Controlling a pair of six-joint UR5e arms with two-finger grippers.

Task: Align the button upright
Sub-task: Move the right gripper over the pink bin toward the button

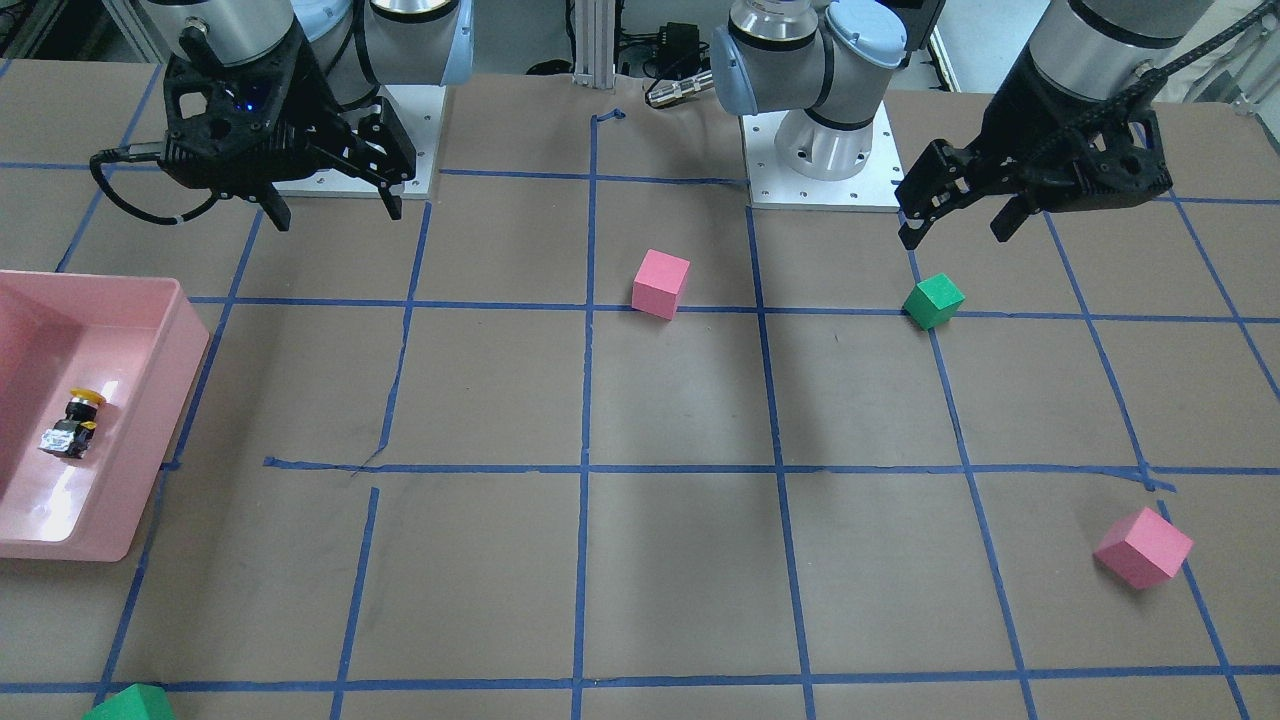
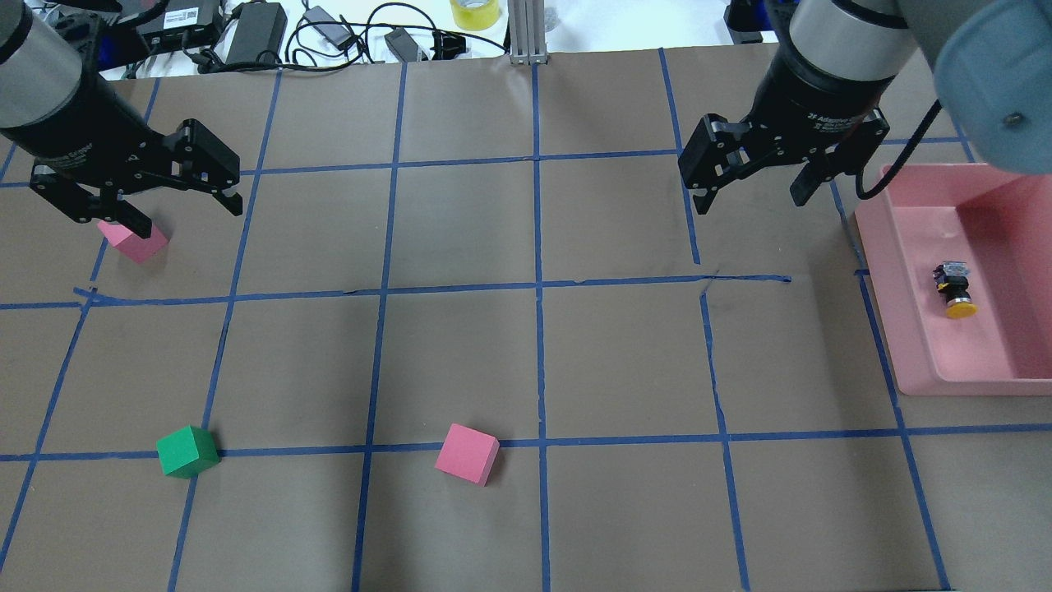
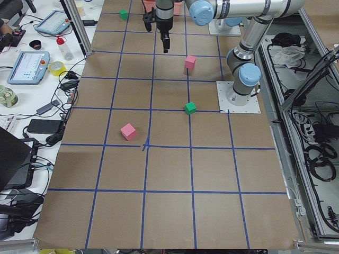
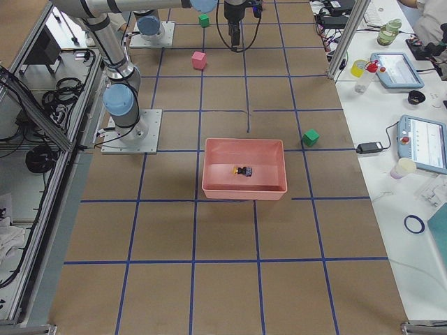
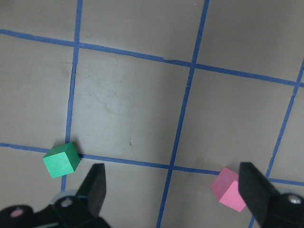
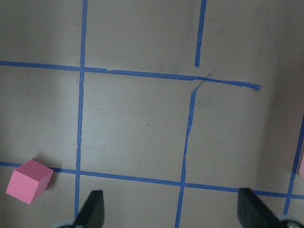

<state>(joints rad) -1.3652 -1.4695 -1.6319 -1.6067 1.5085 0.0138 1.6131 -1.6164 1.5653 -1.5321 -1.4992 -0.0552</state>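
The button (image 1: 75, 425) lies on its side inside the pink tray (image 1: 190, 340), its yellow cap towards the robot's side and its silvery base away from it. It also shows in the overhead view (image 2: 953, 288) and the exterior right view (image 4: 244, 171). My right gripper (image 1: 335, 210) is open and empty, hovering above the table beside the tray's (image 2: 875, 238) inner edge, apart from the button; it also shows in the overhead view (image 2: 750, 197). My left gripper (image 1: 955, 235) is open and empty at the table's far other side, also seen from overhead (image 2: 185, 215).
A pink cube (image 2: 136, 241) lies partly under my left gripper. A green cube (image 2: 187, 450) and another pink cube (image 2: 467, 454) lie nearer the robot. Another green cube (image 1: 130, 703) sits at the operators' edge near the tray. Blue tape lines grid the brown table.
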